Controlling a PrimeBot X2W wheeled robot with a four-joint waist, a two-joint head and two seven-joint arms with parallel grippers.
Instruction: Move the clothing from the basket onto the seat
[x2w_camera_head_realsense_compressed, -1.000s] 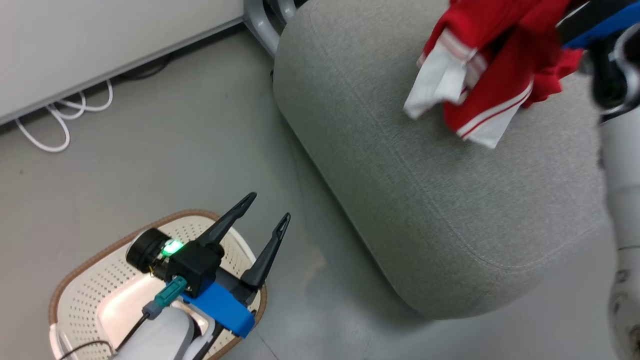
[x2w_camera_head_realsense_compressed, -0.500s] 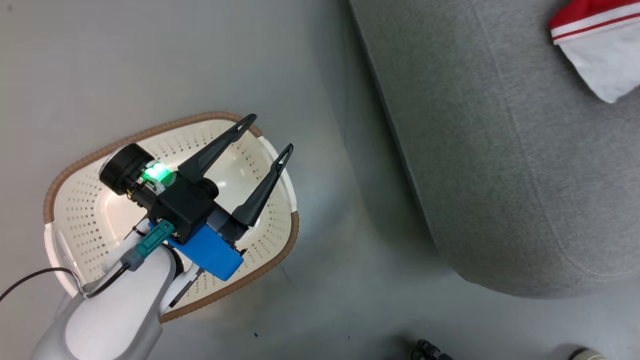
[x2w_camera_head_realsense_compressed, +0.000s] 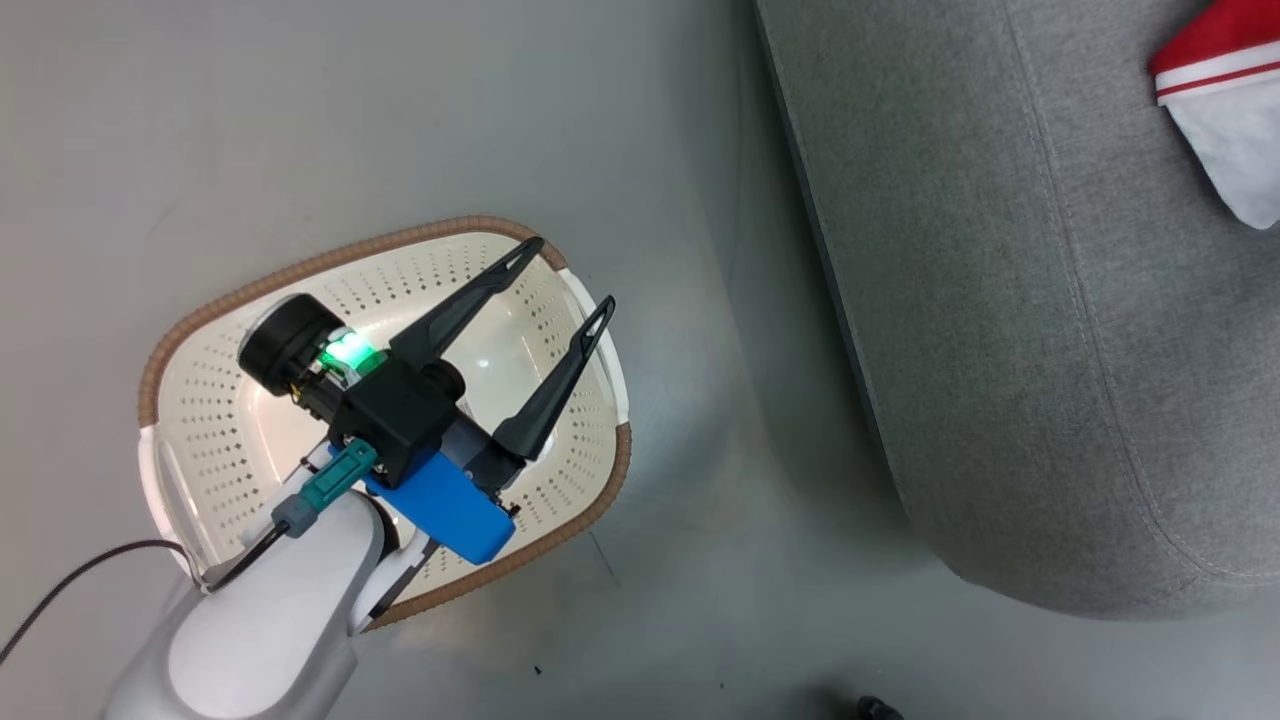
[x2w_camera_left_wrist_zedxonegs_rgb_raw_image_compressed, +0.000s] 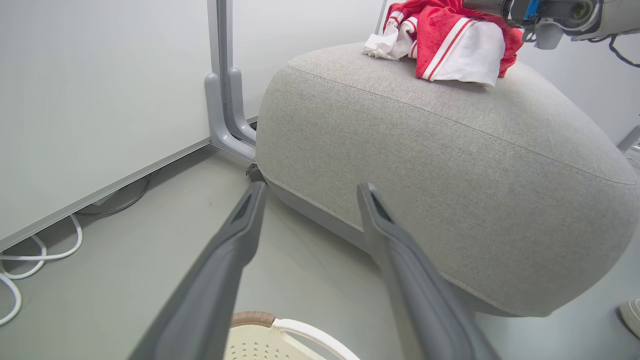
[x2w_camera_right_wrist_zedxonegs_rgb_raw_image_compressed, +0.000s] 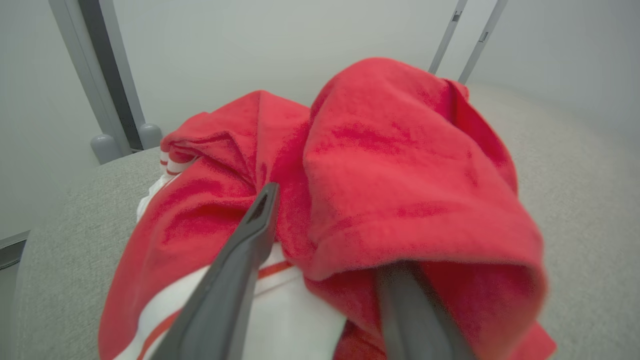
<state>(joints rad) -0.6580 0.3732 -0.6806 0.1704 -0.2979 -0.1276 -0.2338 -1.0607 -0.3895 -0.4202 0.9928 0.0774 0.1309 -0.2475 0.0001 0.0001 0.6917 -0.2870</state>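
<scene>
red clothing (x2w_camera_right_wrist_zedxonegs_rgb_raw_image_compressed: 400, 165) w/ white trim lies heaped on top of the grey fabric seat (x2w_camera_head_realsense_compressed: 1000, 250), well apart from the basket (x2w_camera_head_realsense_compressed: 330, 262). right gripper (x2w_camera_right_wrist_zedxonegs_rgb_raw_image_compressed: 325, 230) is at the heap, arm reaching in over the seat top. its fingers stand apart: the one on the left of its wrist view is bare w/ its tip against the cloth, the other's tip is hidden under a red fold draped over it, so cloth lies btwn and over the fingers but they aren't closed on it. left gripper (x2w_camera_head_realsense_compressed: 570, 275) hangs above the basket. its pale forearm comes up from the lower left of the head view, wrist angled so the two long dark fingers point up-right toward the seat, jaws spread wide. green light (x2w_camera_head_realsense_compressed: 345, 352) glows on that wrist, blue block (x2w_camera_head_realsense_compressed: 440, 505) + teal plug (x2w_camera_head_realsense_compressed: 325, 485) beside it, thin black cable (x2w_camera_head_realsense_compressed: 60, 590) trailing off left. basket stands on the grey floor (x2w_camera_head_realsense_compressed: 300, 120) near the seat's rounded side, a strip of floor btwn them. its smooth cream bottom shows under the fingers. beyond the seat: grey frame leg (x2w_camera_left_wrist_zedxonegs_rgb_raw_image_compressed: 222, 100) against a pale wall panel (x2w_camera_left_wrist_zedxonegs_rgb_raw_image_compressed: 100, 100), white cables (x2w_camera_left_wrist_zedxonegs_rgb_raw_image_compressed: 30, 260) looped on the floor below.
</scene>
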